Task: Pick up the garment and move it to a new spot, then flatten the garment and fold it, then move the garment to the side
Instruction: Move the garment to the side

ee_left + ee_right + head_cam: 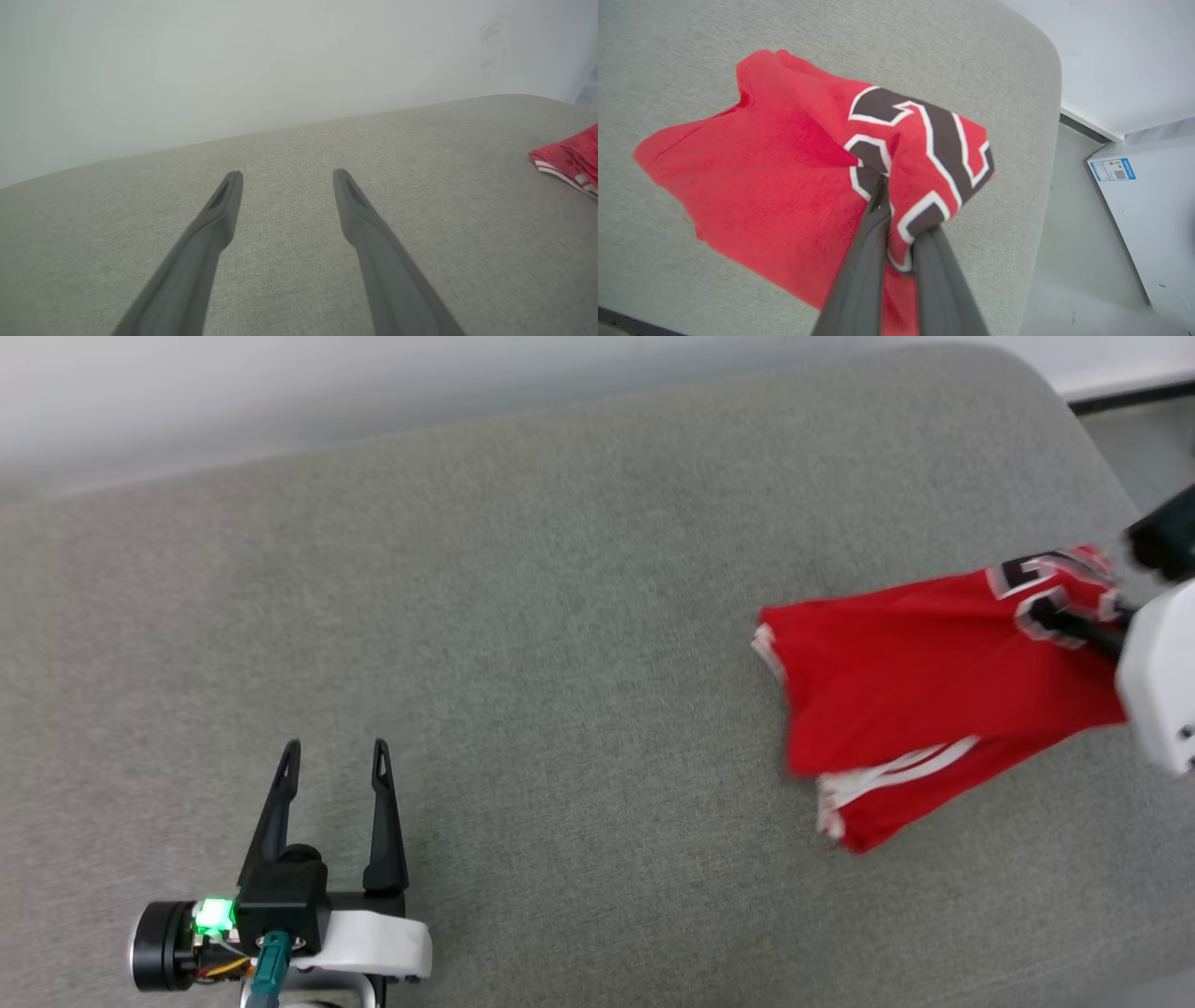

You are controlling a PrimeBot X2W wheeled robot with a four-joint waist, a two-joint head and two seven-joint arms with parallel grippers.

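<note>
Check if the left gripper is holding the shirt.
No, the left gripper stands open over bare cushion, apart from the shirt, which the right gripper pinches.

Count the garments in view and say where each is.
1. The red garment is at the right end of the grey cushion, one fold pinched in the right gripper. Others could lie outside the frames.

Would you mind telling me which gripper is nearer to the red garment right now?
The right. The right gripper is shut on the garment at its lettering; the left gripper hovers open over the cushion, well to its left.
</note>
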